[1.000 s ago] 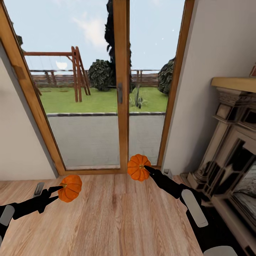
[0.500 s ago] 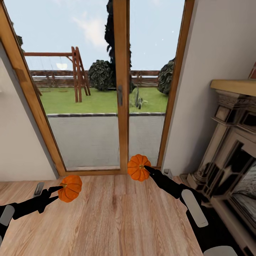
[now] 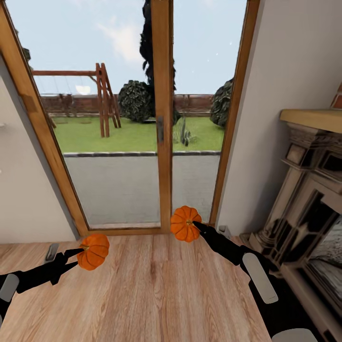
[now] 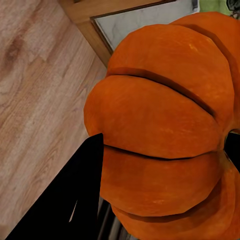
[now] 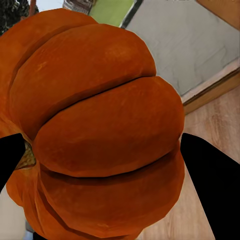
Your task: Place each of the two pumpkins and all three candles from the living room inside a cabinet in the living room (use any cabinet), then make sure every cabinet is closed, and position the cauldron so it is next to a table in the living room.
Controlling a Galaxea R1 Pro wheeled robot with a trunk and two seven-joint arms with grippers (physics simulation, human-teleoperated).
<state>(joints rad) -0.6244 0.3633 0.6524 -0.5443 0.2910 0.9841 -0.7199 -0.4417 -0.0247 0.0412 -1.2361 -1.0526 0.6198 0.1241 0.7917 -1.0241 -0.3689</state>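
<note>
Nothing moved: pumpkins (image 3: 93, 251) in end effectors (image 3: 80, 250).

Setting: a home, living-room side — rendered, not real. Wood plank floor (image 3: 152, 289) underfoot. Tall glass patio door (image 3: 142, 118) in a wooden frame looks out on paving, a lawn, a wooden swing set (image 3: 95, 97), bushes and a fence — a back garden. At the right wall stands an ornate fireplace (image 3: 308, 190) with a pale wooden mantel and brick just above it. Plain painted walls.
</note>
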